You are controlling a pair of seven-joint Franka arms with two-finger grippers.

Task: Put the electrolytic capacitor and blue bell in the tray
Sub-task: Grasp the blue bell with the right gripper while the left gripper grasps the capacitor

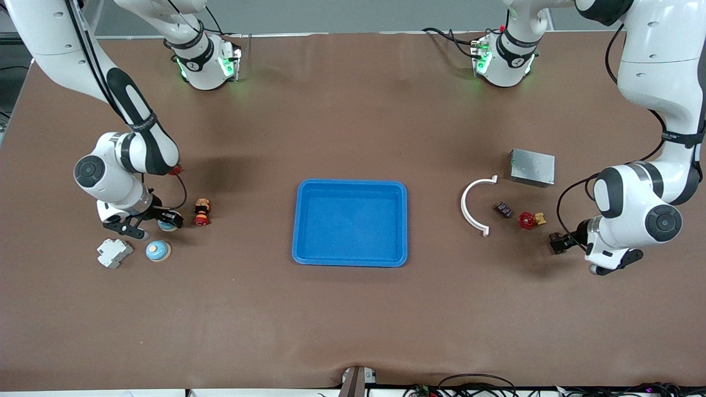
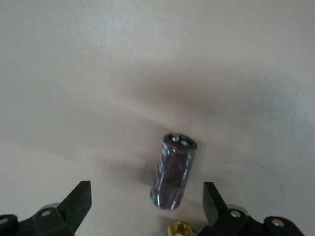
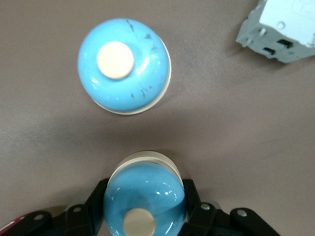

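Note:
The blue tray lies empty at the table's middle. My right gripper is down at the right arm's end, shut on a blue bell that still rests on the table. A second blue bell stands free close by. The electrolytic capacitor, a dark purple cylinder, lies on its side near the left arm's end. My left gripper hangs open close to it, with the capacitor ahead of its fingers and untouched.
A white plastic block and a small red figurine flank the bells. Beside the capacitor are a red valve with a brass fitting, a white curved piece and a grey metal box.

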